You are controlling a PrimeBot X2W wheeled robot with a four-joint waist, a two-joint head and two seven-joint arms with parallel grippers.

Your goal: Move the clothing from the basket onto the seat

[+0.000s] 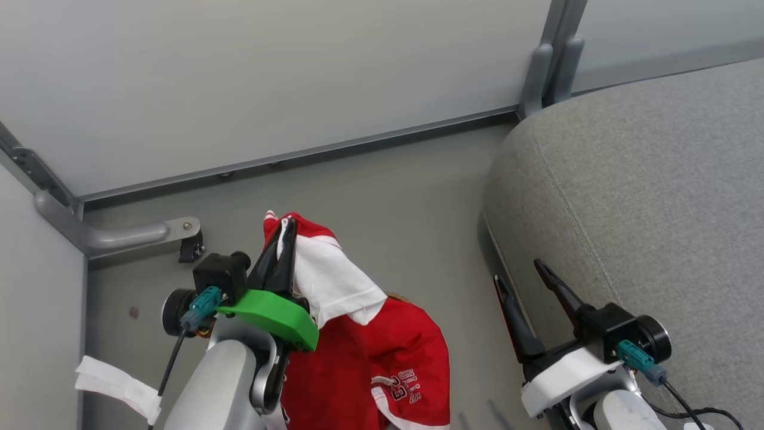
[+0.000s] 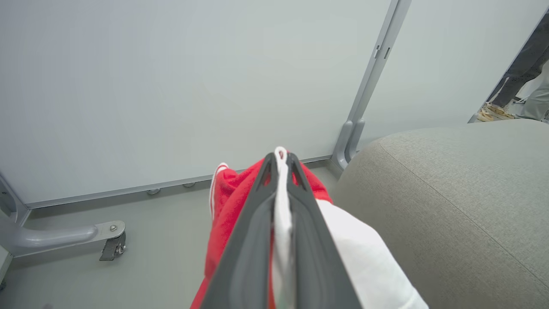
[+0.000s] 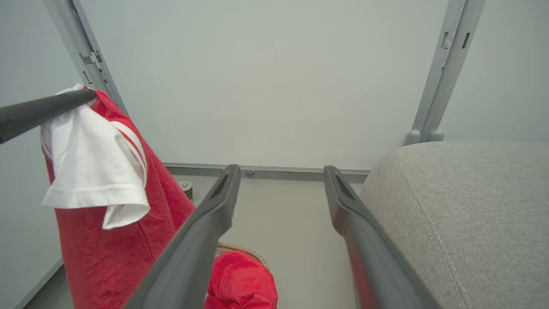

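left claw (image 1: 286, 227) pinching the clothing (image 1: 370, 352), held up left of the seat (image 1: 656, 197)
the grip is on a thin fold at the top, and the rest hangs low toward the basket (image 3: 238, 248), so it may slip out or snag the rim on the swing across. right claw (image 1: 518, 272) wide, empty.

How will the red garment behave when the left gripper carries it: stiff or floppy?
Likely floppy: the red garment hangs in folds below the left gripper, shut on one edge. It seems light, since that thin pinch holds it. The smooth cloth might slip out, and would probably crumple on the seat.
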